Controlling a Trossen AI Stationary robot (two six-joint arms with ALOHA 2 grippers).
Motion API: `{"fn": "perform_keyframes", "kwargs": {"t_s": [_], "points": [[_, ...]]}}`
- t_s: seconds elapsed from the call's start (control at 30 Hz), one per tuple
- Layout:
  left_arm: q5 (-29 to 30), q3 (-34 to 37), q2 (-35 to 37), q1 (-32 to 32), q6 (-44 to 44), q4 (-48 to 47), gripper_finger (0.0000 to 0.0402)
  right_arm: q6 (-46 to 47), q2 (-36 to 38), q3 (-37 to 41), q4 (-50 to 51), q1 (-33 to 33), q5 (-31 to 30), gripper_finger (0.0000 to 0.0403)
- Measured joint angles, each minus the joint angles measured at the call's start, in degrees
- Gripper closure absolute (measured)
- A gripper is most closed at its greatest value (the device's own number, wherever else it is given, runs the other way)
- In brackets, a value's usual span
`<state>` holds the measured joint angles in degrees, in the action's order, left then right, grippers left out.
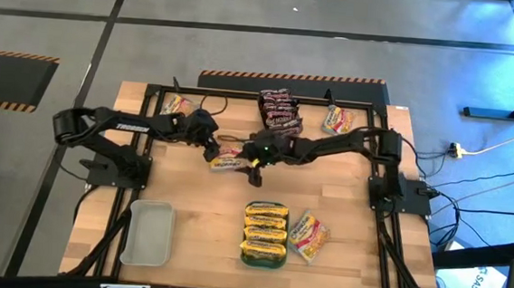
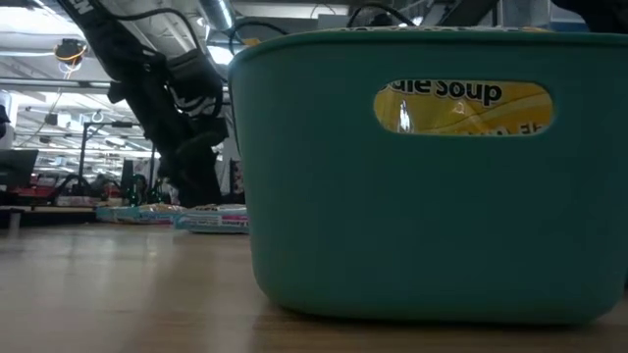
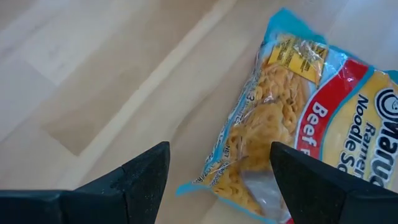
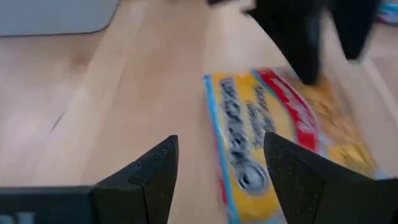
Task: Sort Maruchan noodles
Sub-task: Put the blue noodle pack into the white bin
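Observation:
A yellow-and-red Maruchan noodle packet lies flat on the wooden table near its middle. My left gripper is open right over it; in the left wrist view the packet lies under one finger, with one clear-plastic corner between the fingers. My right gripper is part-open over the packet's right end. Its wrist view shows the packet ahead of the fingers and the left arm's fingers at the packet's far end. My left gripper has one finger standing over the packet's end, near its clear corner, coming from above. I cannot tell whether it touches the packet. The packet lies flat on the table.
A teal tray near the front edge holds yellow packets, and one more packet lies right of it. An empty grey tray sits front left. Maroon packets and two yellow ones lie along the far edge.

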<state>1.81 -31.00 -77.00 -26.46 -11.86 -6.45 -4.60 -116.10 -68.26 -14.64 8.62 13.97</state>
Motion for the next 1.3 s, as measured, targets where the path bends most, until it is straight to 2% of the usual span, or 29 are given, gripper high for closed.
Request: {"fn": "perform_keyframes", "kwargs": {"t_s": [0.1,0.3,0.47,0.63,1.07,1.2,1.3], "points": [[0.0,0.0,-0.2,0.0,0.0,-0.4,0.0129,-2.0,-1.5,-1.1,-0.1,-0.7,0.0,0.0185],[-0.9,0.0,-0.2,0.3,1.6,0.5,0.0129,-3.4,-2.0,-1.4,-0.3,-1.2,-5.8,0.0185],[-1.5,0.0,-0.2,-0.2,1.5,-0.2,0.0129,-3.4,-2.0,-1.4,-0.1,-1.2,-3.7,0.0185],[-1.3,0.0,-0.1,-1.1,-0.2,-0.4,0.0129,-8.2,-2.0,-1.4,-0.1,-1.9,-2.1,0.0185],[0.5,0.0,-0.1,-1.1,-5.7,-0.4,0.0129,-27.4,-3.7,-1.6,-2.2,-5.8,-12.0,0.0185],[0.4,0.0,-0.1,-0.9,-6.0,-0.4,0.0129,-30.3,-6.9,-2.3,-3.1,-6.0,-16.8,0.0185],[-0.1,0.0,-0.1,-0.7,-6.3,-0.6,0.0129,-30.4,-8.3,-4.0,-2.7,-5.6,-18.0,0.0185]]}}
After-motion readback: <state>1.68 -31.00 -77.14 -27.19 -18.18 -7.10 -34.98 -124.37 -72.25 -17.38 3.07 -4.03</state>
